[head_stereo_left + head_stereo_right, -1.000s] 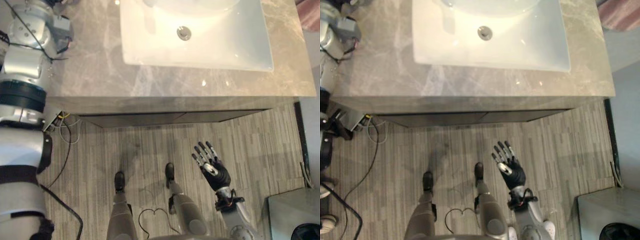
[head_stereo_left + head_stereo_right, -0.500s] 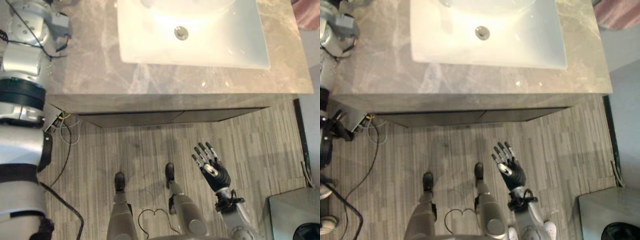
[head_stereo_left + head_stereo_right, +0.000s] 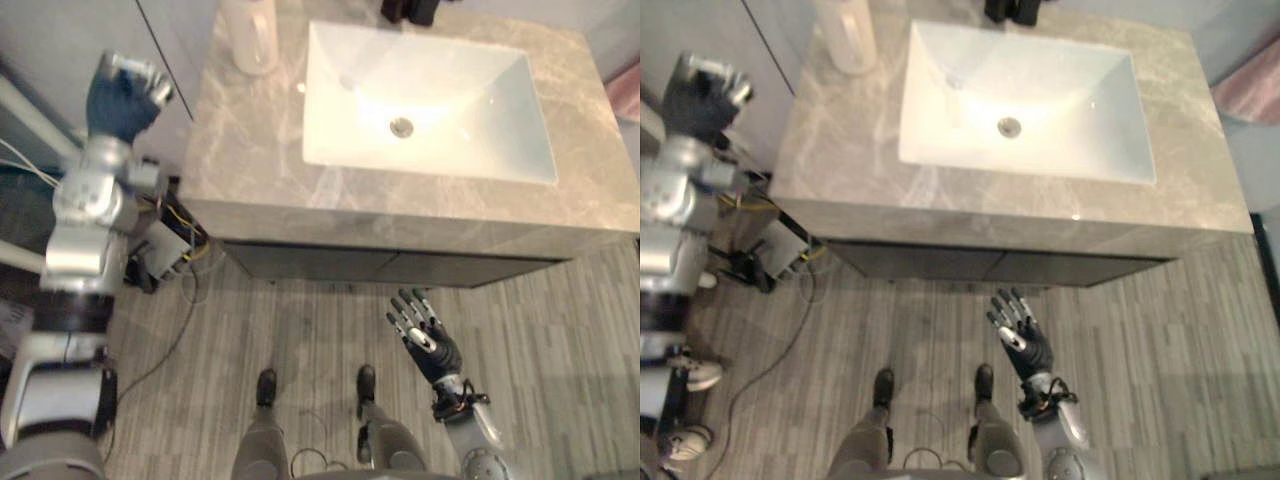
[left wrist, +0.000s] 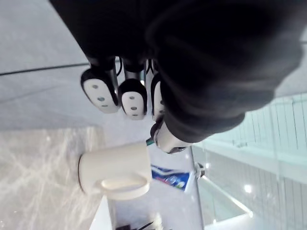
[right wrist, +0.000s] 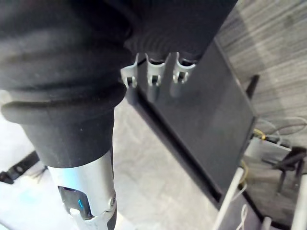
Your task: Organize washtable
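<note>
left eye view: the marble counter [image 3: 250, 170] has open room along its front edge and down its left side. the white basin [image 3: 480, 90] takes the middle and right, with the drain [image 3: 401, 127] at its centre. a white mug [image 3: 250, 35] stands at the counter's far left corner, just beside the basin. dark objects [image 3: 410, 10] that i can't make out sit at the far edge behind the basin. in the left wrist view a blue-and-white tube [image 4: 170, 176] shows at the mug's mouth. a dark cabinet front [image 3: 390, 268] runs under the counter's front edge, with grey plank floor [image 3: 560, 330] before it and a grey wall panel [image 3: 60, 40] to the left. my left hand [image 3: 122, 95] is raised off the counter's left edge, well apart from the mug, fingers curled in on nothing. my right hand [image 3: 428, 338] hangs low over the floor before the counter's front edge, fingers straight and spread, empty.
</note>
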